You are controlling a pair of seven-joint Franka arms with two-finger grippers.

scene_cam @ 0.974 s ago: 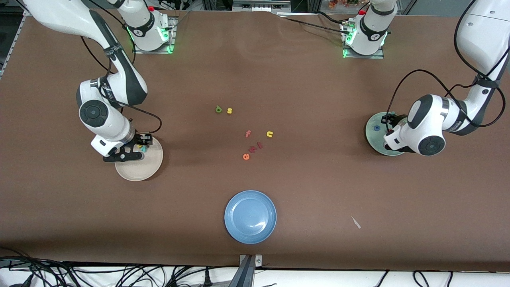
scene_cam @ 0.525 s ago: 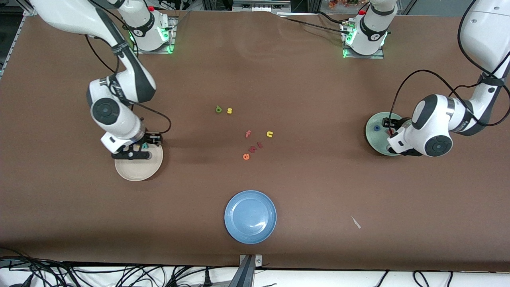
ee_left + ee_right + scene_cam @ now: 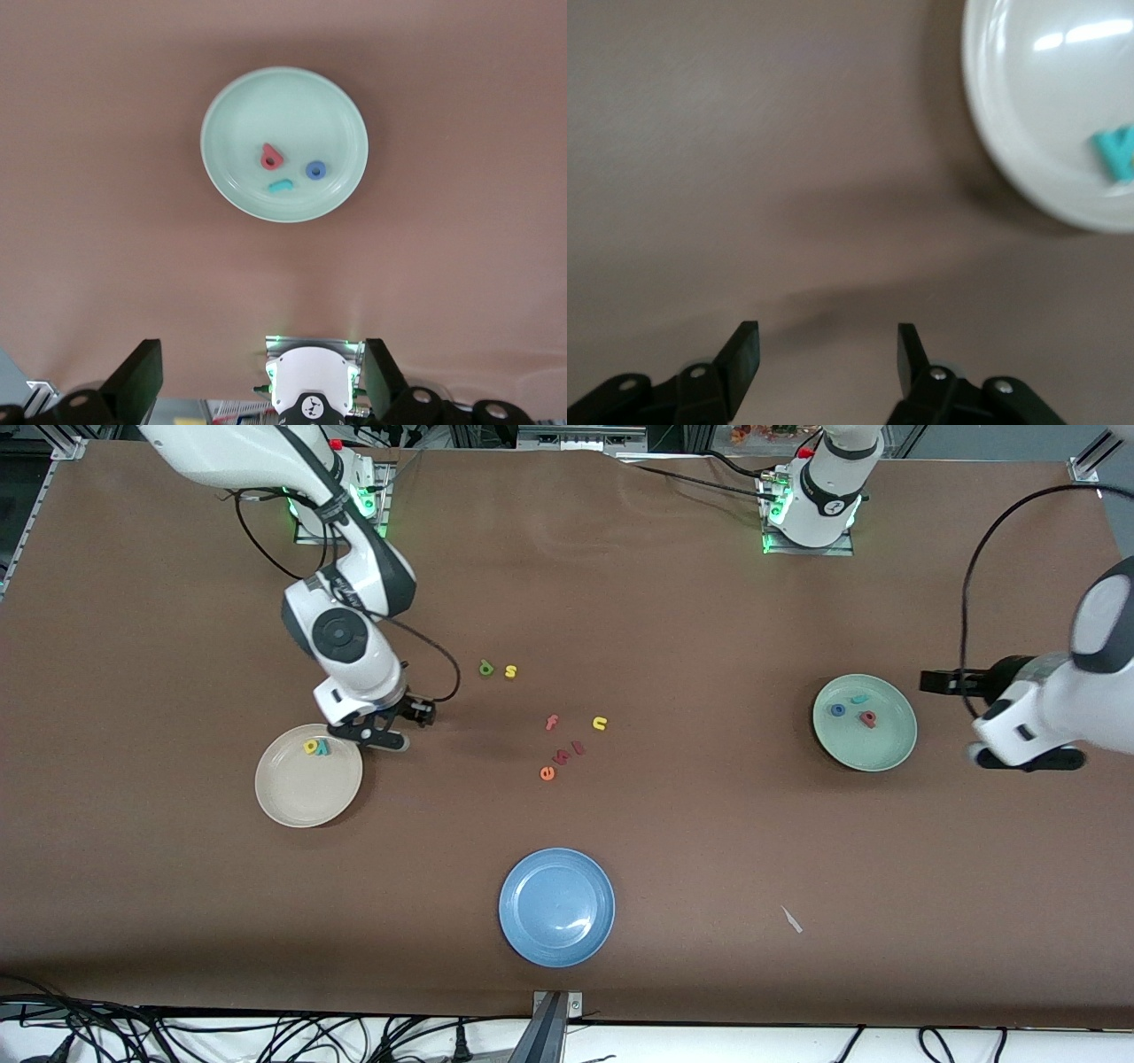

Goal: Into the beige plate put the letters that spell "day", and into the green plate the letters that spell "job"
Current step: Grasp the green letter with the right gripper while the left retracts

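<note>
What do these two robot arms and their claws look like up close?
Both arms are glossy white with dark grey joint bands and round black caps. Loose black cables loop alongside them, and green lights glow at their bases. The right gripper and left gripper each have two flat black fingers.

Beige plate (image 3: 308, 784), round and shallow, lower left of centre in the front view; yellow "a" (image 3: 311, 746) and teal "y" (image 3: 323, 748) lie touching by its upper rim. Dark green "d" (image 3: 485, 668) on bare table, upper middle. Pale green plate (image 3: 865, 723), right side, holds blue "o" (image 3: 837, 710), teal "j" (image 3: 858, 699), red "b" (image 3: 868, 718), apart.
</note>
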